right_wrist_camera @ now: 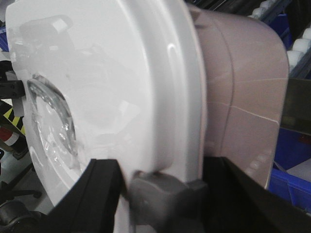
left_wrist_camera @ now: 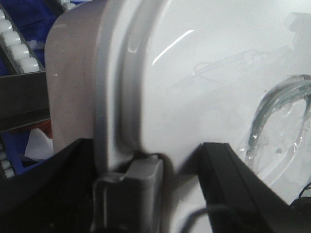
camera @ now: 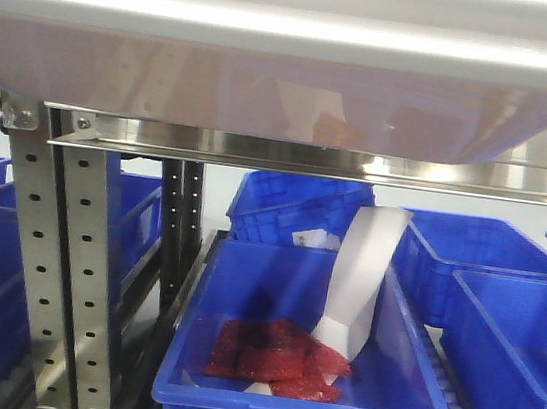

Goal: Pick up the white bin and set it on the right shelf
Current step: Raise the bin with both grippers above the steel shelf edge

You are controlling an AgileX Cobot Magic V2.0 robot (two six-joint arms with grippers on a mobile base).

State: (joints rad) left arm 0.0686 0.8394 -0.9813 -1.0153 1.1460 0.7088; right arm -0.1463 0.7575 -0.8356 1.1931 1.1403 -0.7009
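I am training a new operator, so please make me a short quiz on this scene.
1. True or false: the white bin has its lid off.
2. The front blue bin holds: A red items, B bottles, C nothing.
3. Which shiny part of the right shelf shows just under the white bin in the front view?
Key: 1 false; 2 A; 3 its steel front rail.
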